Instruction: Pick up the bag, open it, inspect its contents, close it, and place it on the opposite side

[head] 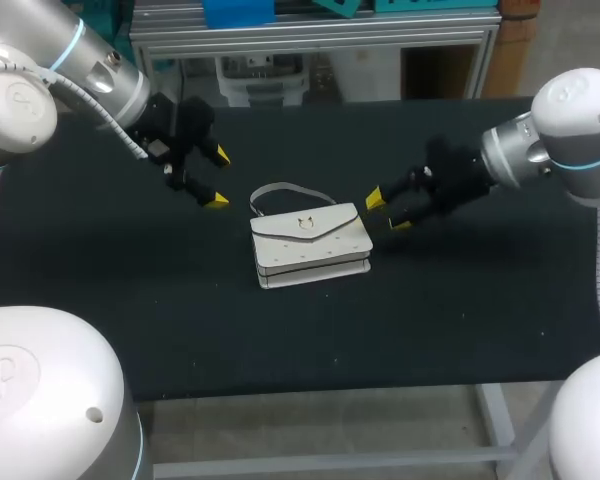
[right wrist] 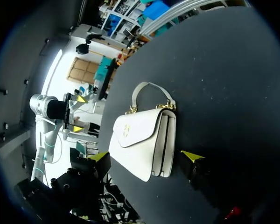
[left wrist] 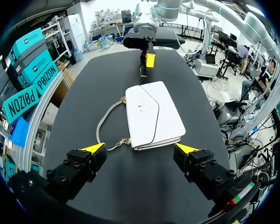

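1. From my station I see one black tabletop (head: 130,300), matte and dark from edge to edge, with a few faint pale specks on the side of the bag nearest my camera.
2. A single white bag (head: 310,245) lies directly on it, roughly in the middle.
3. The bag lies flat on its back with its pointed flap (head: 330,222) facing up and folded shut, a small gold clasp (head: 303,224) at the tip.
4. Its pale handle (head: 280,189) lies looped on the tabletop just behind the bag, joined to it by gold rings.
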Controlling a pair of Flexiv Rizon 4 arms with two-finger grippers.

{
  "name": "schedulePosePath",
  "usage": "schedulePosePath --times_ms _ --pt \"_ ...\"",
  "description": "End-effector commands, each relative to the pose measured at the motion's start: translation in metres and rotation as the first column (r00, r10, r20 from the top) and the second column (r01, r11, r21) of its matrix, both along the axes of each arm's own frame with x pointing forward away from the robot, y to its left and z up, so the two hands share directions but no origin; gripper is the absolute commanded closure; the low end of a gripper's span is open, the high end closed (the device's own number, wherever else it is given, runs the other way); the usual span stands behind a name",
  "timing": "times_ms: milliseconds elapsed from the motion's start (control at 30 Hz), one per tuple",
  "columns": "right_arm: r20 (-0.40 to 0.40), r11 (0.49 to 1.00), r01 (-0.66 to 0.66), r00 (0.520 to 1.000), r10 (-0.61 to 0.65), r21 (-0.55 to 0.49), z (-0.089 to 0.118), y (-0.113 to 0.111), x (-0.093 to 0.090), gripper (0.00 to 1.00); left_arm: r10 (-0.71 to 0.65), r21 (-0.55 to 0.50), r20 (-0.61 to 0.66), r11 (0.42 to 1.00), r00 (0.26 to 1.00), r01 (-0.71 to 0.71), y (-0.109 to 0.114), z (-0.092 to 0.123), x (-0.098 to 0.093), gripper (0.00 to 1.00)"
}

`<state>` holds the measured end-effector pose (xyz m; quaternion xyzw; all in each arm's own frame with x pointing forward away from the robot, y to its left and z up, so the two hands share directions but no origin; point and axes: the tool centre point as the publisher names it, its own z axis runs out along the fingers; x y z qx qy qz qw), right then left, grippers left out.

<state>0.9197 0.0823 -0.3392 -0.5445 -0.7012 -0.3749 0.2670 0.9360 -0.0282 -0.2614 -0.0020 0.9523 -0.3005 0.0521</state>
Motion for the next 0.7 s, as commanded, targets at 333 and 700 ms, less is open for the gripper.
schedulePosePath --times_ms 333,700 --pt "0.102 0.977 -0.108 0.987 0.128 -0.186 0.025 -0.022 0.000 0.00 0.000 -0.003 0.001 1.000 1.000 0.000 0.000 -0.001 0.000 0.00" --pt "0.293 0.862 -0.310 0.848 0.441 -0.401 0.051 -0.022 -0.007 0.00 0.000 -0.003 0.001 1.000 1.000 0.000 0.000 -0.001 0.000 0.00"
